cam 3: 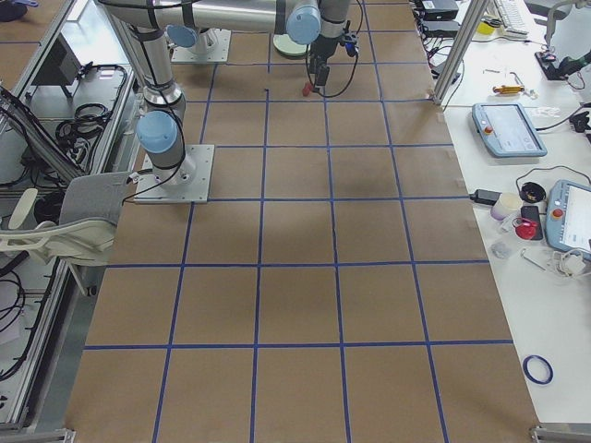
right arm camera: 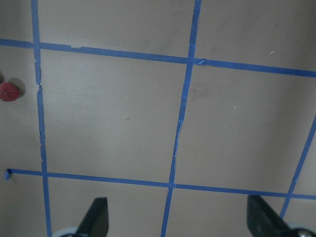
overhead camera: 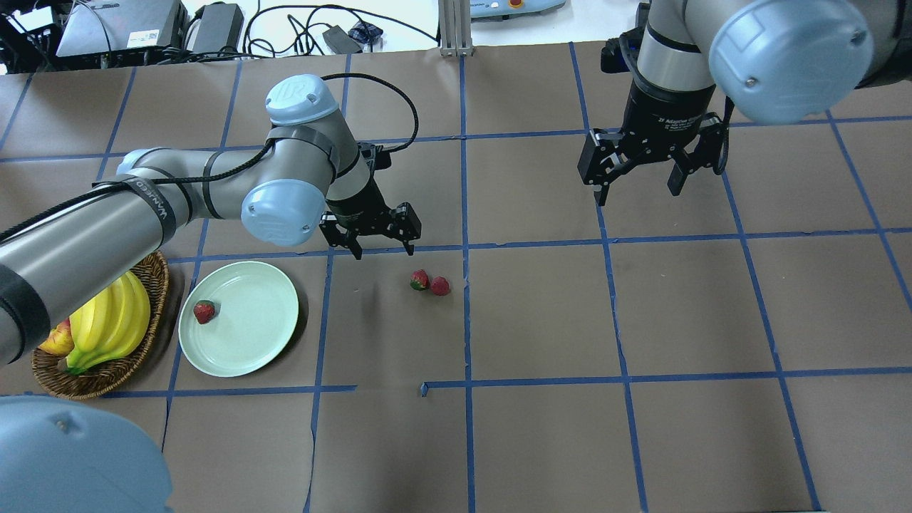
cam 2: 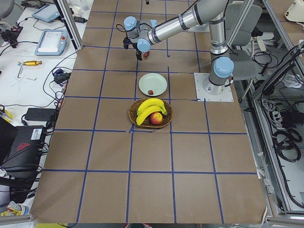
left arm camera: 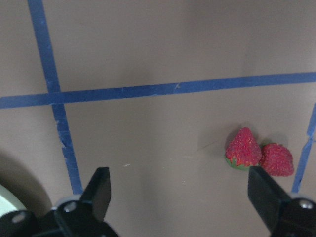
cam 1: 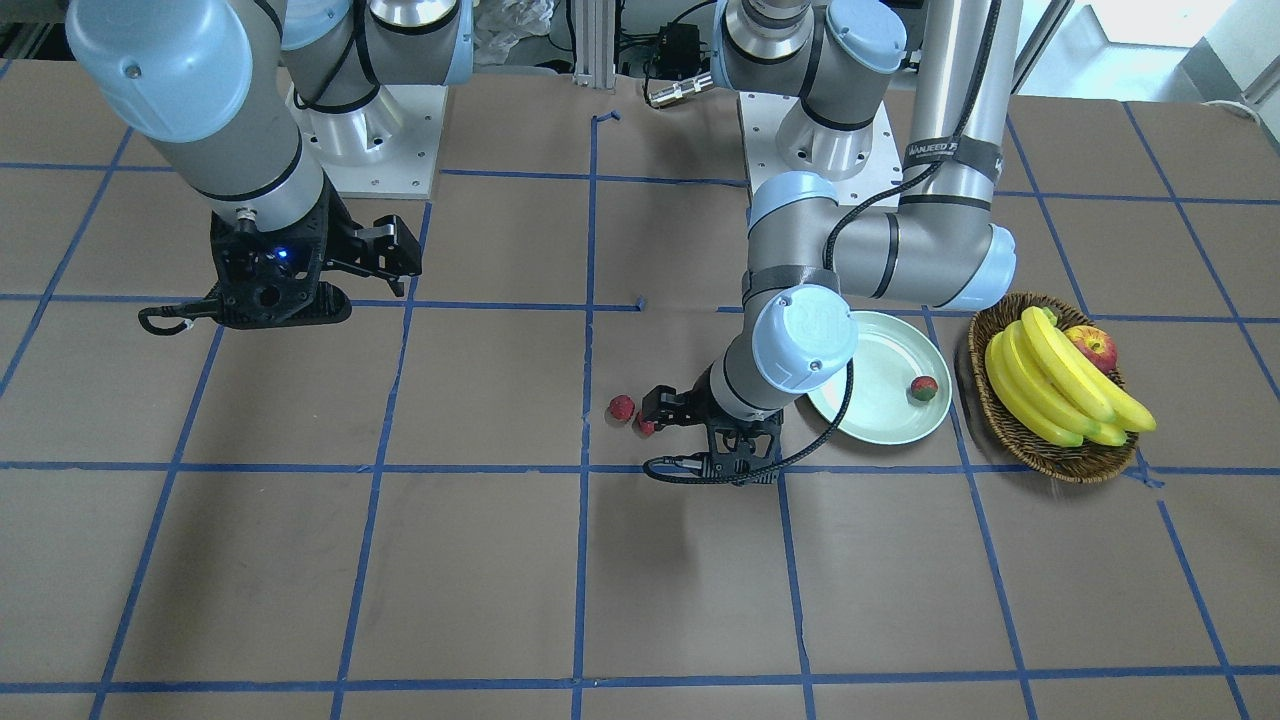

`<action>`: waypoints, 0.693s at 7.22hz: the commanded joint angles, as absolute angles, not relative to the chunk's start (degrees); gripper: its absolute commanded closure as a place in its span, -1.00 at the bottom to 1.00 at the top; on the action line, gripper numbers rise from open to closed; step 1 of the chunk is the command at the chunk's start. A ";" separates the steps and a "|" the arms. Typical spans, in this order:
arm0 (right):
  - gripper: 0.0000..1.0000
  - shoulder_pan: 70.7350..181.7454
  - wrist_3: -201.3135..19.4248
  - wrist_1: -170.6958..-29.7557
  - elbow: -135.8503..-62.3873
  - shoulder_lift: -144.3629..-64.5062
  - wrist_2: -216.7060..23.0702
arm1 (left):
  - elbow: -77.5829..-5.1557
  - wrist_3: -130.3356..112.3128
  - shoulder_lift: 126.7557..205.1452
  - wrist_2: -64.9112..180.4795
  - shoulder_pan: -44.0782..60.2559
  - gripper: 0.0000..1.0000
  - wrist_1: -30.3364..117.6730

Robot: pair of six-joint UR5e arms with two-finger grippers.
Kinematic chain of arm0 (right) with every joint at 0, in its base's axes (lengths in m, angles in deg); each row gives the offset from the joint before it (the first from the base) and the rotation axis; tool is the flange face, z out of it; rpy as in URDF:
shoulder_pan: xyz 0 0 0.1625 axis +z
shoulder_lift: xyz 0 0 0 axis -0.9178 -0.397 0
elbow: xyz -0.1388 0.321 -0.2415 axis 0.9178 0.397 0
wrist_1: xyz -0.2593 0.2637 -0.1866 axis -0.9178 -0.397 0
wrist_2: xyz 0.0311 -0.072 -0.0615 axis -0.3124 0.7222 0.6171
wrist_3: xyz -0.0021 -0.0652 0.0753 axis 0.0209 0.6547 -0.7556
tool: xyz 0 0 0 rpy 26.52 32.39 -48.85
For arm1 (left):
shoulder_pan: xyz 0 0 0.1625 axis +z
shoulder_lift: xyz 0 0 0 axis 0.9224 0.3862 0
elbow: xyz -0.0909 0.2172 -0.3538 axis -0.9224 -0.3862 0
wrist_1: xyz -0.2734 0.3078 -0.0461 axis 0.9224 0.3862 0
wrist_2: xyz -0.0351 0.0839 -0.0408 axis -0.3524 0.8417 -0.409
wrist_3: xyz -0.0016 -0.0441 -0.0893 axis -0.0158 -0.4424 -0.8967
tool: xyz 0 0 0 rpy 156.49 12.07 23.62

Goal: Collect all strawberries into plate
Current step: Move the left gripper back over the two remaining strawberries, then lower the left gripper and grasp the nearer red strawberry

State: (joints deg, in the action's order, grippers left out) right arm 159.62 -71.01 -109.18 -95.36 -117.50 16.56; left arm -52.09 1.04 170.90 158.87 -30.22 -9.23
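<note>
Two strawberries [overhead camera: 420,280] [overhead camera: 440,286] lie side by side on the brown table near its middle; the left wrist view shows them [left arm camera: 243,148] [left arm camera: 276,159] at right. A third strawberry [overhead camera: 204,311] lies in the pale mint plate [overhead camera: 256,335], also seen from the front [cam 1: 924,388]. My left gripper [overhead camera: 380,247] is open and empty, hovering just beyond and left of the two loose strawberries. My right gripper [overhead camera: 639,192] is open and empty, high over the right half of the table.
A brown wicker basket [overhead camera: 146,349] with bananas [overhead camera: 110,320] and an apple [overhead camera: 57,340] stands left of the plate. Blue tape lines grid the table. The left arm's elbow [overhead camera: 278,210] hangs above the plate's far side.
</note>
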 commanded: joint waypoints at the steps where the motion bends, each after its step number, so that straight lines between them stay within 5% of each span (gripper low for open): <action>1: -1.00 159.77 -71.10 -109.17 -95.42 -117.42 16.56 | -52.09 0.44 172.89 158.42 -32.20 -0.70 -9.68; 5: -1.00 159.77 -71.19 -109.17 -95.95 -117.42 16.56 | -52.09 0.36 173.25 158.51 -33.61 -0.70 -8.63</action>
State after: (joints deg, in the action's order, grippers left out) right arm 159.77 -71.16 -109.20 -95.83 -117.42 16.56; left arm -52.09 0.30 173.20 158.42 -33.33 -8.93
